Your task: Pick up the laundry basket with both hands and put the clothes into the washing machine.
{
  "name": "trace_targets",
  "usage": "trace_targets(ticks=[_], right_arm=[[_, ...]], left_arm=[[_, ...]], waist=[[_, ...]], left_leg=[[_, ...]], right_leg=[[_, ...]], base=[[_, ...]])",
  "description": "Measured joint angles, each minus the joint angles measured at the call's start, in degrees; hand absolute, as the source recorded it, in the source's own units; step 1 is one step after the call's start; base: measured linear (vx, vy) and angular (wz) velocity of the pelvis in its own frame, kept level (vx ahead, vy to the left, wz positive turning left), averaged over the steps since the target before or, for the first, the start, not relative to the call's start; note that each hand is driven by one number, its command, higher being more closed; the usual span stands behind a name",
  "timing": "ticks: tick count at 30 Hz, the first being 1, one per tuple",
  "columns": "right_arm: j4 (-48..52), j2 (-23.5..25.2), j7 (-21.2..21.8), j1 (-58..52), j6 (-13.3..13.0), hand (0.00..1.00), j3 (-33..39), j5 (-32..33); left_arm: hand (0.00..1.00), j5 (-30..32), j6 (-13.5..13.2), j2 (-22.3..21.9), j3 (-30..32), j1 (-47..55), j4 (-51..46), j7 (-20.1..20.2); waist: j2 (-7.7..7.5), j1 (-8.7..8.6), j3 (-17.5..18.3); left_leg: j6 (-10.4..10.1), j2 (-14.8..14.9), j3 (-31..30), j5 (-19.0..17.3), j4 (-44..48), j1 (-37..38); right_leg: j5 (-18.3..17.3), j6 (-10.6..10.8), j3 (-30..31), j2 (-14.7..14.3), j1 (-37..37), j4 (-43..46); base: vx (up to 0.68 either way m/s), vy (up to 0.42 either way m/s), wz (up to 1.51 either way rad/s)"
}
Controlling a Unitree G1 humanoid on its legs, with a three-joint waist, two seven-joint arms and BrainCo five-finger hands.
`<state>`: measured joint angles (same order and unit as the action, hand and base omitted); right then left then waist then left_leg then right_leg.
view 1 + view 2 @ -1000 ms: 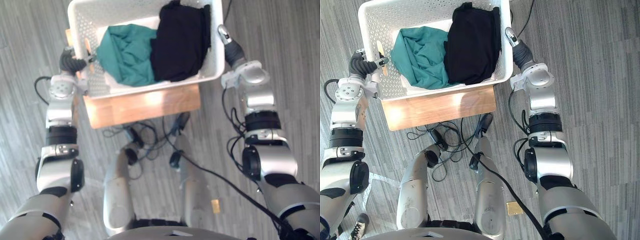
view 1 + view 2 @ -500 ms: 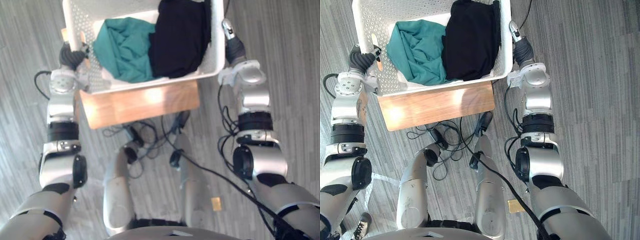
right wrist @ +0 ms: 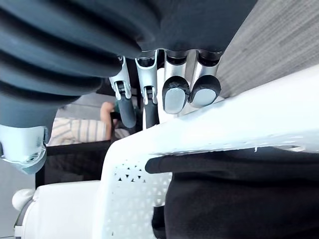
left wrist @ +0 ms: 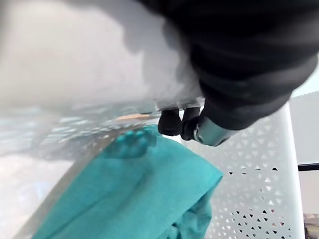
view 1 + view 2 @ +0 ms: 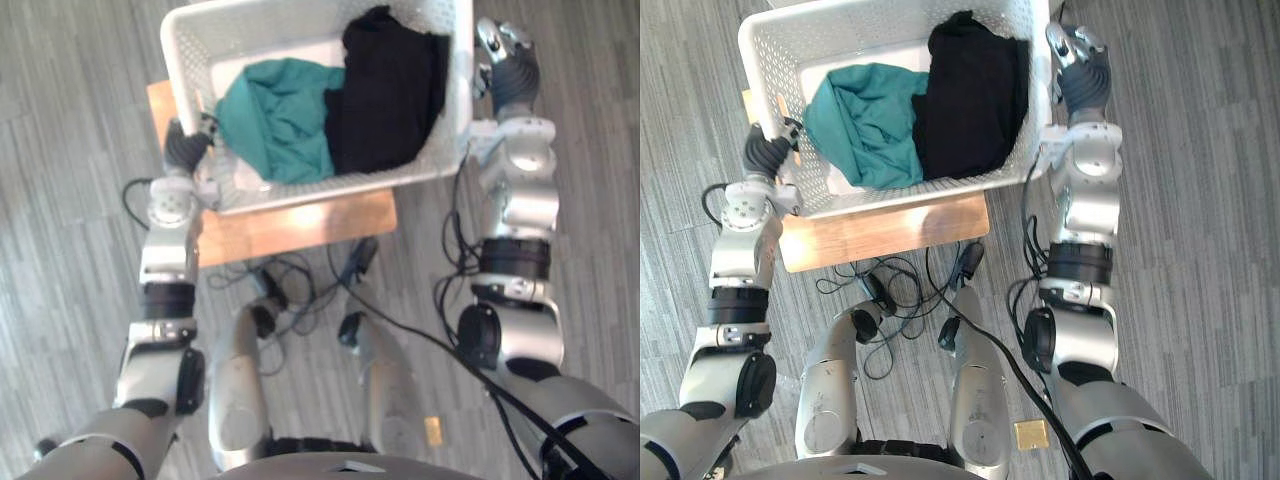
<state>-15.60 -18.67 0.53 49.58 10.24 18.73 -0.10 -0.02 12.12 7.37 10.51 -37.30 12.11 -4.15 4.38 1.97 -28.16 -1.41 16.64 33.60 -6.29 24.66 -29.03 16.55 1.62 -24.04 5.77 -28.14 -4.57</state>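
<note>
**Operator:** How far along am I?

**Observer:** You have the first part in hand, as I read it. Your left hand point(image 5: 185, 150) is at the laundry basket's point(image 5: 340, 187) left side, with its fingertips point(image 4: 170, 123) curled in over the wall. Your right hand point(image 5: 505, 65) is at the right side, with its fingers point(image 3: 175, 97) off the white rim, outside the wall. Only the left is clamped on the basket. It sits above the wooden desk point(image 5: 300, 225) and looks lifted clear of it, though I can't confirm a gap.

**Operator:** And what's left?

**Observer:** Most of it. You've got to carry the basket to the washing machine and load the clothes. Nothing has been taken out, and both pieces lie in the basket.

**Operator:** Count it for me.

**Observer:** You've got one basket, one desk and two garments. The teal garment point(image 5: 280, 120) is bunched towards your left. The black garment point(image 5: 385, 95) is beside it on your right, touching it and lying up against the right wall. You have two hands, only the left one on the basket.
</note>
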Motion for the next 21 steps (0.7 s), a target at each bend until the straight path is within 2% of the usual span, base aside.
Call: trace_targets(ticks=[2,6,9,13,16,20,21], right_arm=[[2.2,0.0,0.2,-4.4,0.0,1.00,-0.1,0.0],[7.7,0.4,3.1,-17.4,-1.4,1.00,-2.2,0.2],[9.8,0.4,5.5,-22.8,-2.6,1.00,-2.9,0.2],[10.4,0.1,9.5,-25.1,-5.2,1.00,-3.1,-0.1],[10.0,-0.7,10.9,-26.3,-6.7,1.00,-3.6,-0.1],[6.7,-2.0,12.1,-28.5,-6.6,1.00,-6.6,-0.2],[4.7,-2.2,12.5,-28.8,-6.5,0.00,-7.1,-0.3]], left_arm=[[1.00,-1.1,-1.6,-0.8,-0.6,2.9,-0.5,0.9],[1.00,-2.9,-3.9,-2.1,-1.9,14.5,-0.2,3.2],[1.00,-3.3,-4.0,-2.8,-1.6,18.7,0.9,3.7],[1.00,-3.3,-3.9,-3.5,-1.6,20.9,6.6,4.8],[1.00,-3.3,-3.9,-3.5,-1.6,22.1,7.2,5.3],[1.00,-3.4,-4.0,-3.4,-1.8,22.1,7.2,5.4],[1.00,-3.4,-4.0,-3.3,-1.9,22.1,7.2,5.4]], waist=[[0.02,-0.01,0.1],[-0.06,-0.33,7.8],[-0.03,-0.71,8.0],[-0.13,-2.25,9.1],[-0.17,-2.25,9.6],[-0.19,-2.21,10.2],[-0.24,-2.22,11.1]], left_leg=[[-0.5,0.0,0.1,-0.4,-0.4,2.5],[-1.1,-0.1,0.7,-1.4,-1.2,2.6],[-1.8,0.4,1.5,-1.9,-0.9,5.5],[-2.0,0.3,2.1,-2.4,-1.9,8.9],[-1.9,0.1,2.6,-2.9,-1.8,9.3],[-1.6,-0.3,2.3,-3.2,-1.7,7.9],[-1.5,-0.4,1.9,-3.0,-1.7,6.6]], right_leg=[[-0.4,0.1,-0.1,-0.1,2.2,0.0],[-2.2,0.4,0.0,-0.3,1.5,0.0],[-2.2,-0.4,0.4,-0.7,3.2,1.5],[-3.7,-2.0,0.8,-0.4,4.7,4.2],[-4.2,-1.2,1.3,-0.2,4.6,4.3],[-5.0,-0.3,0.9,0.4,3.6,4.3],[-4.8,-0.2,0.3,0.6,2.5,4.4]], base=[[0.05,0.048,0.02],[0.09,0.031,-0.07],[0.14,0.062,-0.20],[0.08,0.066,-0.06],[0.03,0.064,-0.09],[0.00,0.024,0.04],[-0.01,0.024,0.15]])
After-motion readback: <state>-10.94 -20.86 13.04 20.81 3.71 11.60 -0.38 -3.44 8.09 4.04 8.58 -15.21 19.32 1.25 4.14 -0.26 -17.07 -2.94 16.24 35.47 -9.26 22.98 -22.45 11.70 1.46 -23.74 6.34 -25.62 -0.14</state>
